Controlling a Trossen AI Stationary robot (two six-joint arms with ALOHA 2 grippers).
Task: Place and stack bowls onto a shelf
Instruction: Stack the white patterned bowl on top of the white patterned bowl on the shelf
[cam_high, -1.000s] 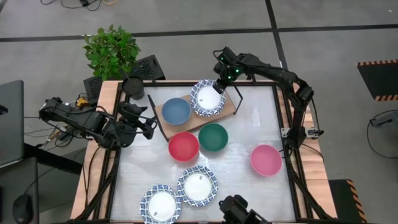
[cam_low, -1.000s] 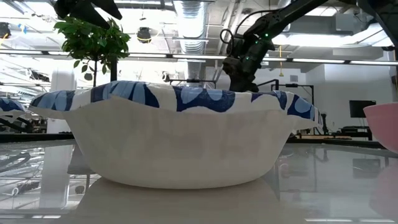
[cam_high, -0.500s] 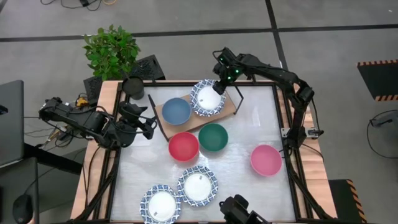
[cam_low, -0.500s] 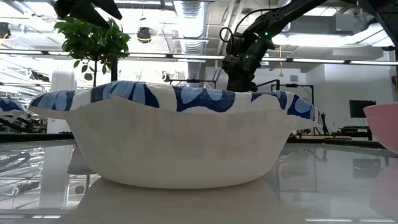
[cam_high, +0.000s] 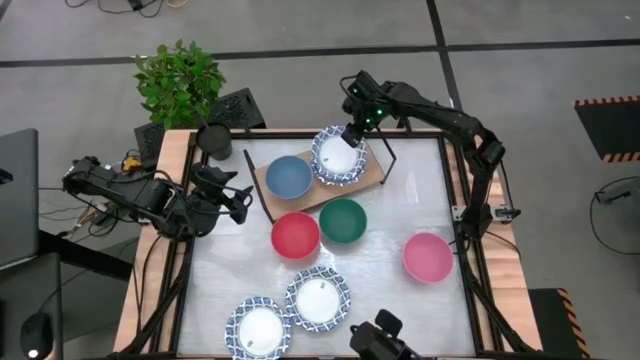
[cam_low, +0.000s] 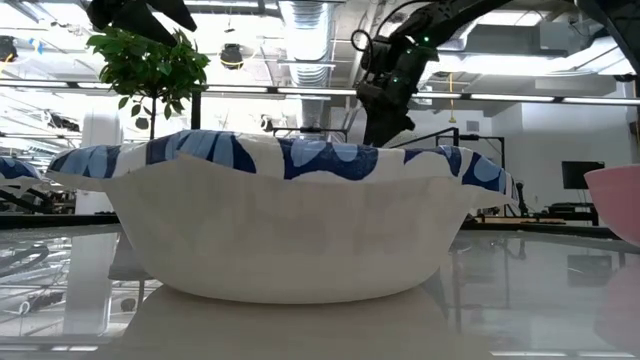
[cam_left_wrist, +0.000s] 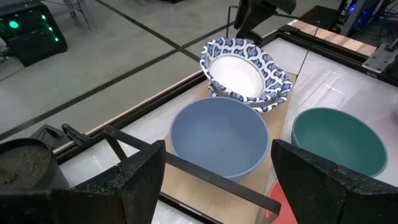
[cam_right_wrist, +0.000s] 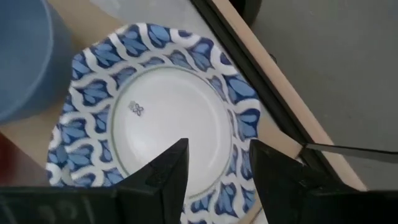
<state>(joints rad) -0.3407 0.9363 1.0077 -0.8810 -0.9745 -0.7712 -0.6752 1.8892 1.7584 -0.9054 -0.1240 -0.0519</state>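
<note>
— Where is the right gripper (cam_high: 352, 128)?

— Above the light-brown wooden shelf (cam_high: 372, 172), fingers parted and empty, over the stacked white bowls with blue patterned rims (cam_high: 338, 156) resting beside the plain blue bowl (cam_high: 288, 178).

— And the left gripper (cam_high: 237, 201)?

— At the table's left edge, open, holding nothing. Red (cam_high: 295, 235), green (cam_high: 343, 220) and pink (cam_high: 428, 257) bowls sit on the white tabletop (cam_high: 400, 215).

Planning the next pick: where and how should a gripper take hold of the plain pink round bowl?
Judging by its pose, grip the pink bowl by its rim, coming straight down from above. It sits upright and alone on the white tabletop, mouth open upward, so one finger can likely go inside the wall and one outside.
</note>
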